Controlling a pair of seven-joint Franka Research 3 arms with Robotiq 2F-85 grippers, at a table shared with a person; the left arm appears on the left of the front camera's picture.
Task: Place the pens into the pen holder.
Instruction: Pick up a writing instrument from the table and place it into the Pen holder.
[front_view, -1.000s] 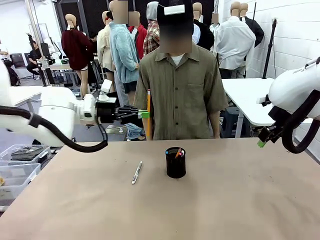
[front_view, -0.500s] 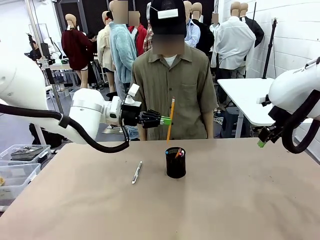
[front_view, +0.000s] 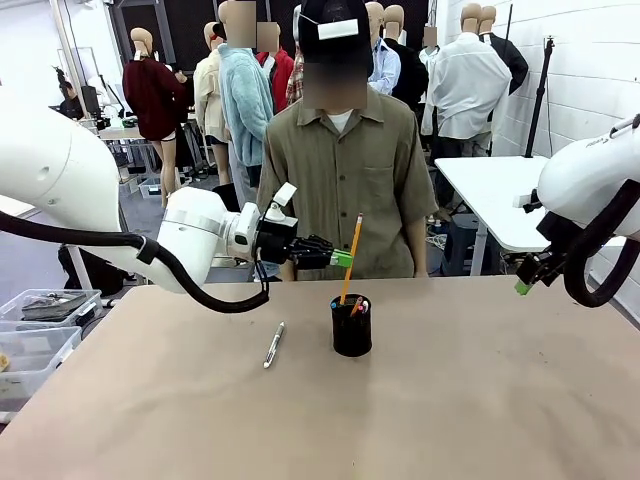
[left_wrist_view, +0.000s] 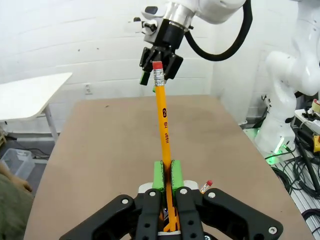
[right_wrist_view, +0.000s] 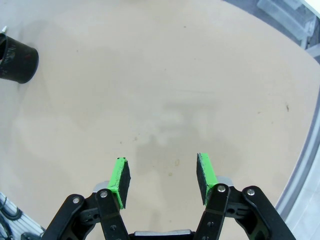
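Observation:
My left gripper (front_view: 343, 258) is shut on the orange-yellow pencil (front_view: 351, 255), which leans slightly with its eraser end up. Its lower tip reaches the mouth of the black mesh pen holder (front_view: 351, 327) at the table's middle. In the left wrist view the pencil (left_wrist_view: 162, 117) rises from between my green pads (left_wrist_view: 158, 175). The silver-grey pen (front_view: 274, 344) lies flat on the table, left of the holder. My right gripper (front_view: 522, 285) hangs at the table's right edge, and it (right_wrist_view: 162, 180) stands open over bare tabletop. The holder (right_wrist_view: 17, 62) sits far off at that view's top left.
A person (front_view: 345, 180) stands at the table's far edge, right behind the holder. Coloured pen tips (front_view: 358, 305) poke from the holder. Clear plastic bins (front_view: 40, 325) sit off the table's left side. A white table (front_view: 495, 195) stands at the back right.
My left arm has carried the pencil to the right and downward, from left of the person to just over the holder. The right arm and the silver pen have not moved.

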